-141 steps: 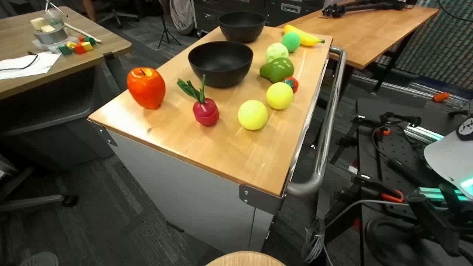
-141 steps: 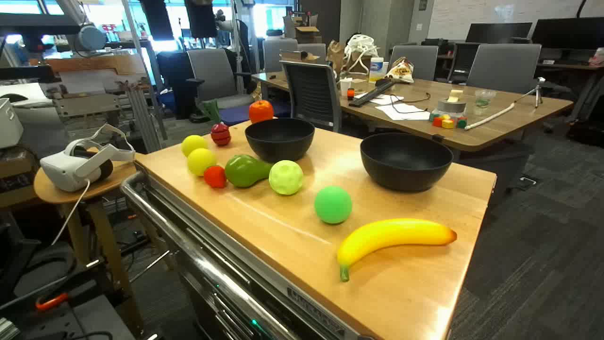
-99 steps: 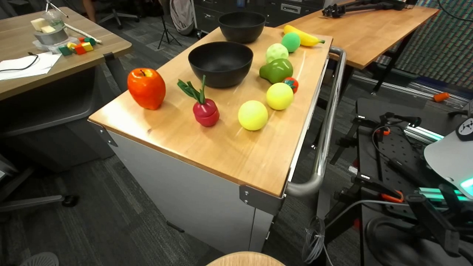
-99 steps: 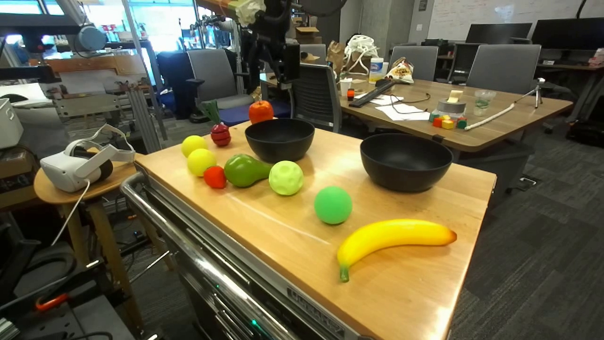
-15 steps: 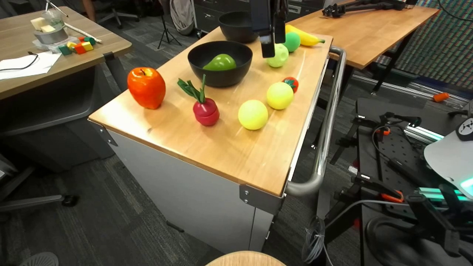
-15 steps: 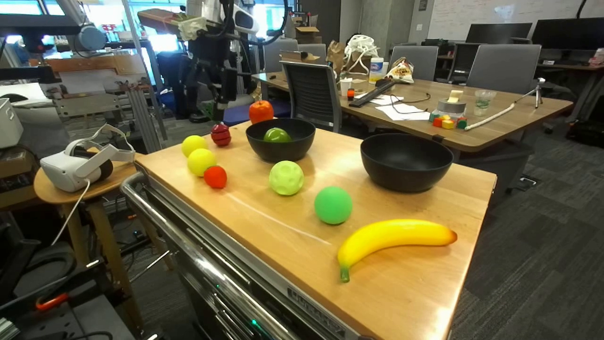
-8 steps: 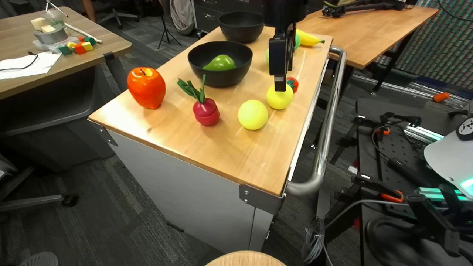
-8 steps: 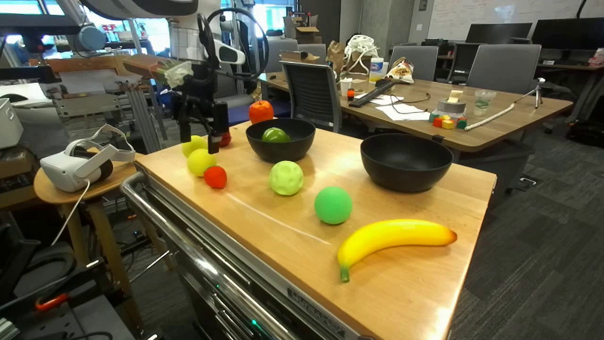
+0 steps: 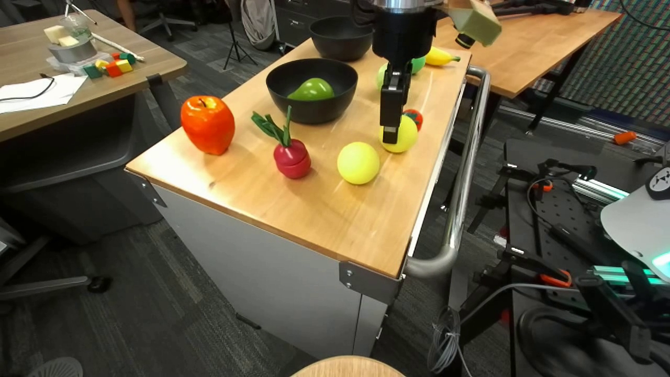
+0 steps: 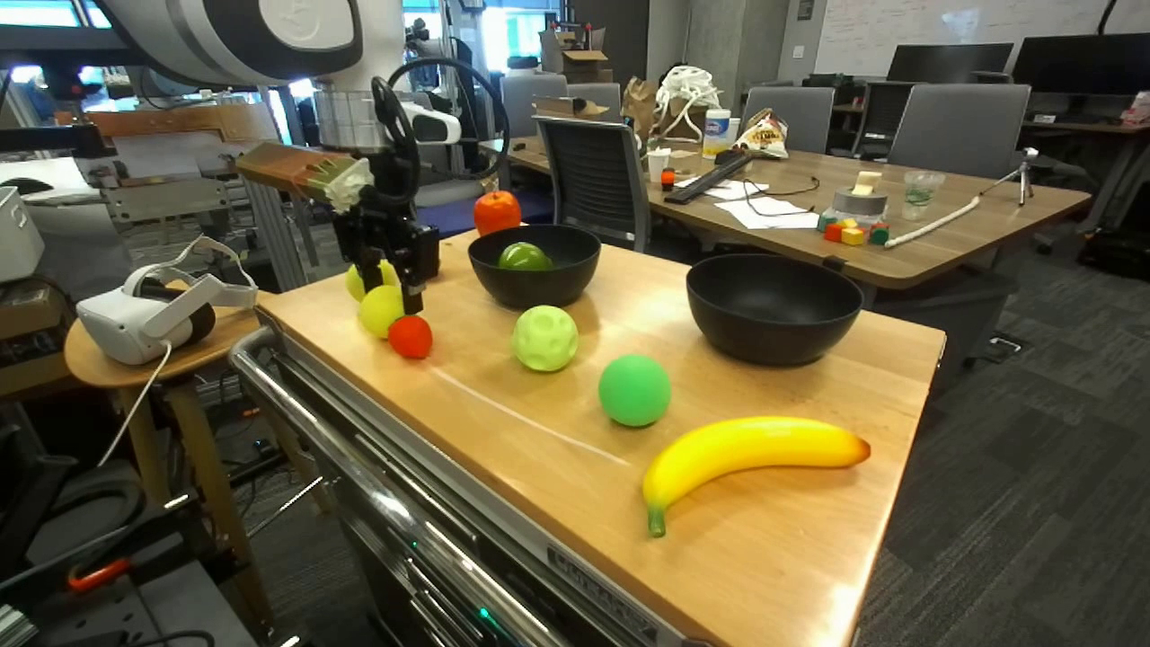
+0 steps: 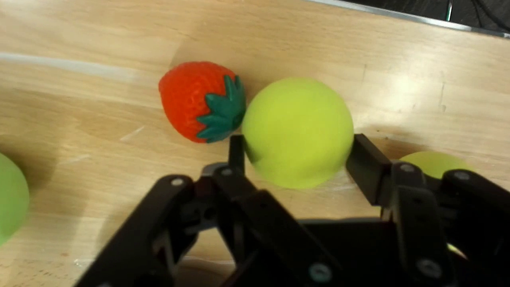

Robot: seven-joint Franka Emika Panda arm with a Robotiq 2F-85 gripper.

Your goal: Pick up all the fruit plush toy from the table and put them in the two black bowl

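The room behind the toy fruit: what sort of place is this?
Probably a lab or workshop in an office-like space: an exterior view shows a robot arm above a wooden worktop, with grey office chairs and a whiteboard beyond.

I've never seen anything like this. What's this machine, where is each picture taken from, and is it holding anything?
It's a robot arm ending in a two-fingered gripper. Two pictures come from cameras standing apart from it, the third from one riding on the arm, looking down. The gripper appears to clasp a yellow ball from both sides. The table also bears a strawberry, another yellow ball, a green ball, a paler green ball, a banana, an apple, a radish, a bowl with a pear inside, and a second bowl.
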